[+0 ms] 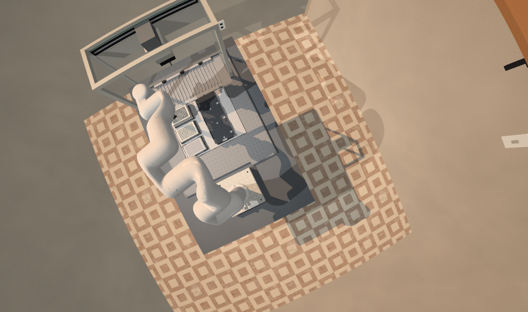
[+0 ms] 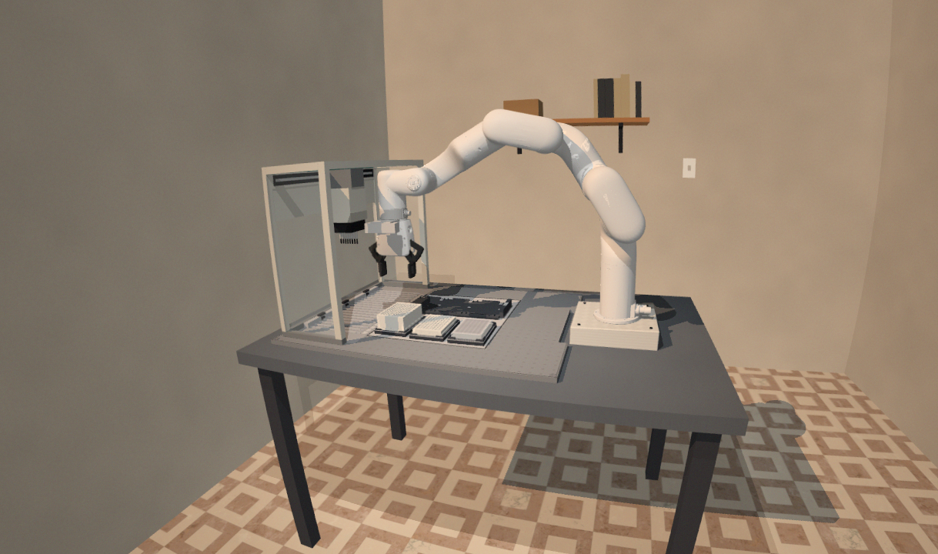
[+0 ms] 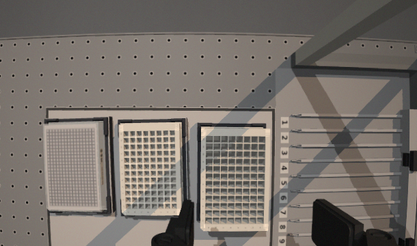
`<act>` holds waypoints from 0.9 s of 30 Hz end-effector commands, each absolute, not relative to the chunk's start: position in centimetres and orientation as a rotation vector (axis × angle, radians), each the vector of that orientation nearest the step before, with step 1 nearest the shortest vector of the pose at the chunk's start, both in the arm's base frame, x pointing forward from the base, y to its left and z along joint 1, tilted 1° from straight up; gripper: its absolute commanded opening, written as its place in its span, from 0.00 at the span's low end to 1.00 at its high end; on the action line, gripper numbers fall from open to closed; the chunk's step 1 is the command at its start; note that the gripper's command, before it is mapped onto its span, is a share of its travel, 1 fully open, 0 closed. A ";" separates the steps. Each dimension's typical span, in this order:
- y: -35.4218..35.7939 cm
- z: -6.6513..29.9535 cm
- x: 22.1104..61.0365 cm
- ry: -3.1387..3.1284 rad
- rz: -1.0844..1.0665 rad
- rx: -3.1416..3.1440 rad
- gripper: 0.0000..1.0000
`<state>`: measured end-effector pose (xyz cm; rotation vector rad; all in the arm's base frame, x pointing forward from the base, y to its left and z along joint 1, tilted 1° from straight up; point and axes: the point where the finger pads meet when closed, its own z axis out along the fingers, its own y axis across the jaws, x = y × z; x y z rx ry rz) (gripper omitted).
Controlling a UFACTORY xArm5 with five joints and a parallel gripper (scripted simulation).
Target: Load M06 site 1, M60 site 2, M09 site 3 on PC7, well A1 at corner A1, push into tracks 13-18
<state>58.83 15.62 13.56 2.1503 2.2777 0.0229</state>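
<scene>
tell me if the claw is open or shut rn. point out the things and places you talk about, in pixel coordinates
Open: in the wrist view, the claw's [image 2: 397,270] [image 3: 253,222] two black fingers stand wide apart, with nothing held between them.

Clock as in top view, table centre as hub. Floor [image 1: 234,267] [image 2: 458,441]: tan and brown, squares within squares. Arm [image 1: 159,131] [image 2: 523,131]: white. Carrier PC7 [image 1: 218,123] [image 2: 466,307], 12 o'clock: black, small white labels. M60 [image 1: 194,146] [image 2: 473,329] [image 3: 72,167], 11 o'clock: pale grey, fine grid. M06 [image 1: 186,131] [image 2: 435,325] [image 3: 150,167], M09 [image 1: 181,114] [image 2: 398,316] [image 3: 234,178], 11 o'clock: cream, coarser grids.
</scene>
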 end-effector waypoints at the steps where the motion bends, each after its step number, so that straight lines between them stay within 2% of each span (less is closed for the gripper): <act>1: 15.7 13.3 59.0 2.274 0.029 2.146 1.00; 27: 15.7 9.3 59.1 2.274 0.029 2.146 1.00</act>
